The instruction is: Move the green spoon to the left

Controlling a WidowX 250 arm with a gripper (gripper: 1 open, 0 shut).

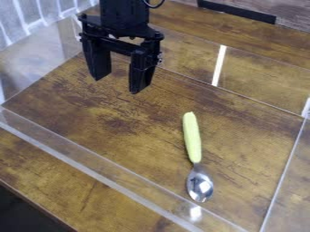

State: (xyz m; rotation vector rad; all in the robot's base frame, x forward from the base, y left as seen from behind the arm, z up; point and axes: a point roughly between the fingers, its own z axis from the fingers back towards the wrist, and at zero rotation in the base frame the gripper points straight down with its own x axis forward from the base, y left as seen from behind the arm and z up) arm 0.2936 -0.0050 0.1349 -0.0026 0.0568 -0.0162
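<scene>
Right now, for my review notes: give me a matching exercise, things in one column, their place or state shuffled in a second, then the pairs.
Things:
1. gripper
2. spoon handle
3. spoon bowl
4. table

Place, colour or state:
A. shiny silver, near the front edge
B. yellow-green, lying flat
C. black, open, upper left, away from the spoon
D. dark wood grain

Pairs: 1-C, 2-B, 3-A, 4-D

Glossy wooden tabletop (72, 113), clear walls (85, 163)
</scene>
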